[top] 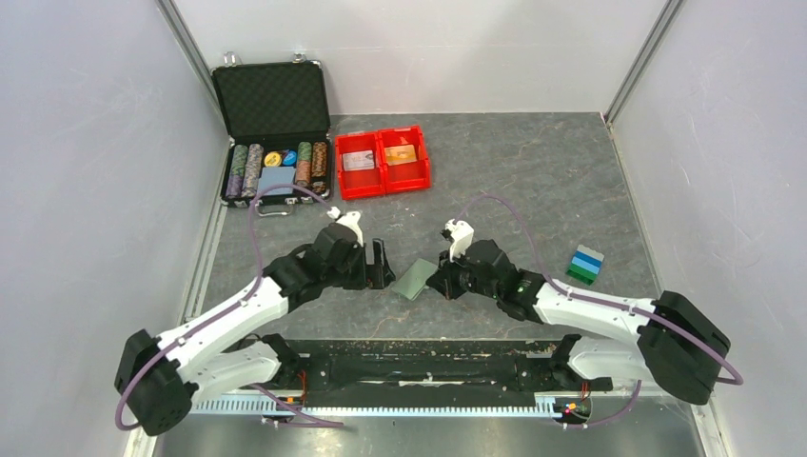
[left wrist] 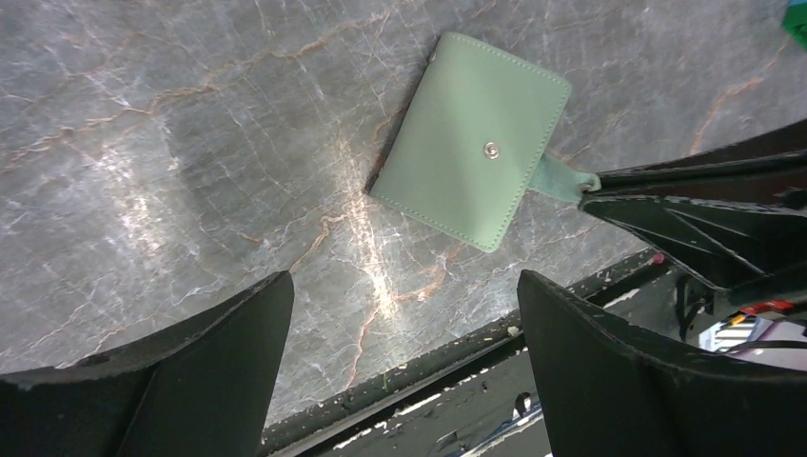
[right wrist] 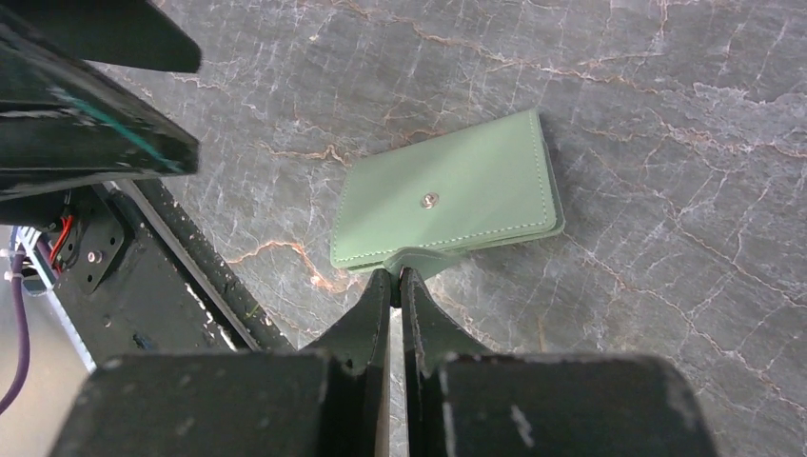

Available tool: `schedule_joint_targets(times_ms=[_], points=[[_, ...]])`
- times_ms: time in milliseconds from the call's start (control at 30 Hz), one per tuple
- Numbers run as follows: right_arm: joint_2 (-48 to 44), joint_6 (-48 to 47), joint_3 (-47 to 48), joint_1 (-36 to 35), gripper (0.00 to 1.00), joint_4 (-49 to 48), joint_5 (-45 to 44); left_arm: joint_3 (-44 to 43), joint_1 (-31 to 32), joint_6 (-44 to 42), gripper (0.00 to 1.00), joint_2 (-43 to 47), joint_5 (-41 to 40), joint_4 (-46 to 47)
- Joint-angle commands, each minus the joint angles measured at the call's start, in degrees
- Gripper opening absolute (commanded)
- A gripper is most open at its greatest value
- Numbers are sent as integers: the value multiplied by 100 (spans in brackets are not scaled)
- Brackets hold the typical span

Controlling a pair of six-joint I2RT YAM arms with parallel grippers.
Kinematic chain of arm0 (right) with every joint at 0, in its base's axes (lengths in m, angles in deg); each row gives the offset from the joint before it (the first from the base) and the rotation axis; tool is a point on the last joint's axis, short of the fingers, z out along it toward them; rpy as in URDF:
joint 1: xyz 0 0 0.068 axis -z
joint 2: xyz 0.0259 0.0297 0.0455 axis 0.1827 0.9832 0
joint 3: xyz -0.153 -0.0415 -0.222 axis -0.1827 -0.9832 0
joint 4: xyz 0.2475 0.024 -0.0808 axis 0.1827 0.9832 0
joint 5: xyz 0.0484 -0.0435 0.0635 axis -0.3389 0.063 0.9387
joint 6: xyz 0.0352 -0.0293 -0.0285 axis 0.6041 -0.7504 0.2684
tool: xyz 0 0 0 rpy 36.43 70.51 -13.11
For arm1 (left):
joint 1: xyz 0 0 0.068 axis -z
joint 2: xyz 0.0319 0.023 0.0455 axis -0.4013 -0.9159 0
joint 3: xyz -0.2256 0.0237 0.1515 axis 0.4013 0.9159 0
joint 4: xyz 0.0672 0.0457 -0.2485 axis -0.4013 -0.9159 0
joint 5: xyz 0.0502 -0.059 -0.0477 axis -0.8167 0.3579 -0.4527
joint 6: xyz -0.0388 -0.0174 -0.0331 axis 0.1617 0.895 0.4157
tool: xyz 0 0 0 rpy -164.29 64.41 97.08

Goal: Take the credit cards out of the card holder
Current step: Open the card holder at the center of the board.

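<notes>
Card holder [right wrist: 447, 205], closed, in the air near middle of counter's near edge, tab [right wrist: 411, 259] pinched in tightly closed right gripper [right wrist: 395, 276]; left gripper [left wrist: 404, 286] wide, empty; credit cards [top: 401, 154] seemingly in red bin [top: 385, 188]; release tab low, without dragging.

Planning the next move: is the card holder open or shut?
Folded shut. The card holder is held off the table, covers together, snap stud on top; the right tool pinches its strap tab.

table [top: 533, 171]: grey marbled top, rust veins, under left claw [top: 383, 268] and right claw [top: 440, 282] | walls [top: 428, 48]: plain white, beyond and flanking both | posts [top: 186, 48]: metal, far corners
</notes>
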Motion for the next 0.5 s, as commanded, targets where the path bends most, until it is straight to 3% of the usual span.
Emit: schedule_joint_targets(times_ms=[0,200,467], points=[[-314,-144,-453,172,0,-918,340,4,234,155,93,-564,-58,637],[-636,-85,-694,348,1,-1175,641,340,460,194,90,-1166,12,1702],[-829,-99,-804,476,2,-1167,788,261,992,-24,94,-1793,-136,2210]])
